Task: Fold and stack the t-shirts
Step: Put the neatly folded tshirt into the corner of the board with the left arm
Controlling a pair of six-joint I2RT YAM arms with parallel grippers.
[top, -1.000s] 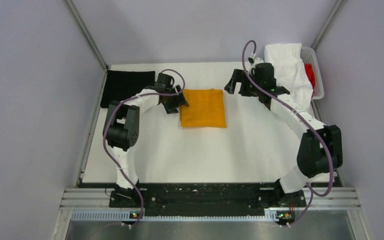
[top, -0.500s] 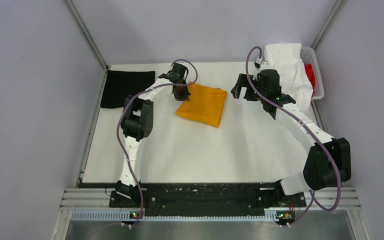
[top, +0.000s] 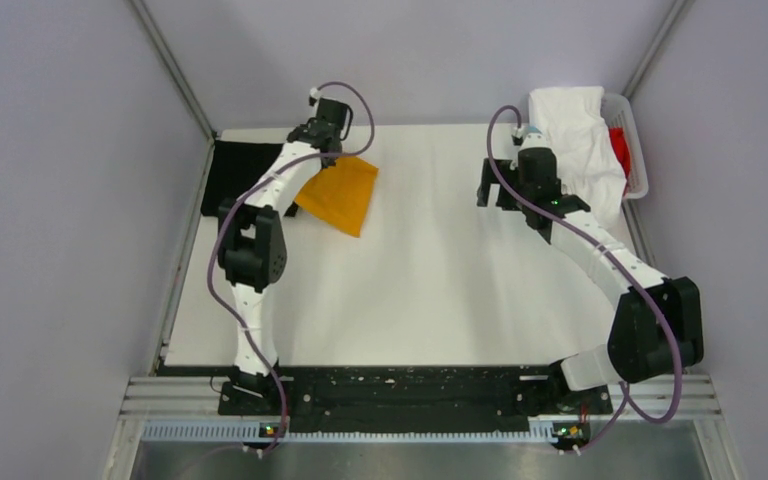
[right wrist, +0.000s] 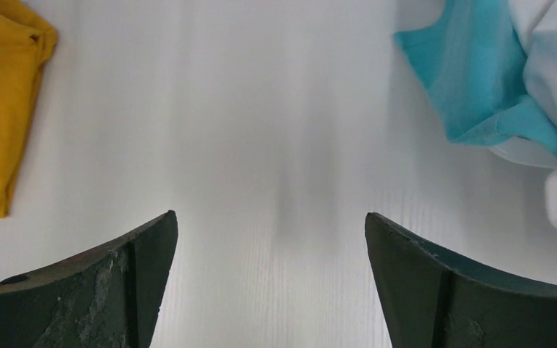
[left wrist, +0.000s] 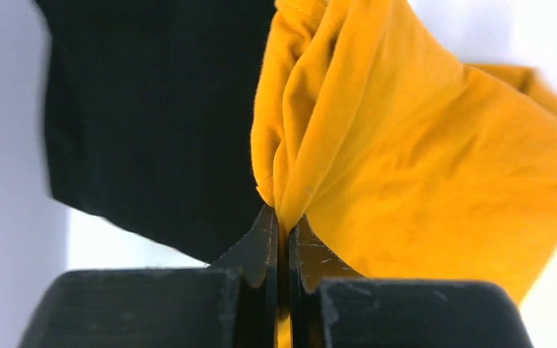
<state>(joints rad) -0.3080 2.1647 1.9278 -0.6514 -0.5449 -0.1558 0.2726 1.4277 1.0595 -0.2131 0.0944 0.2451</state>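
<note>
Pinching 1 bunched corner of the soft, folded orange shirt (top: pixel 340 195), the left tool (left wrist: pixel 281 225) is clamped; the shirt's long axis slants diagonally, and the right tool (right wrist: pixel 268 239) gapes wide.

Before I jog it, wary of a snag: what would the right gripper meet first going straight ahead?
Probably the bare white table: the open right gripper aims between the mustard t-shirt and the teal t-shirt, touching neither; depth is unclear.
</note>
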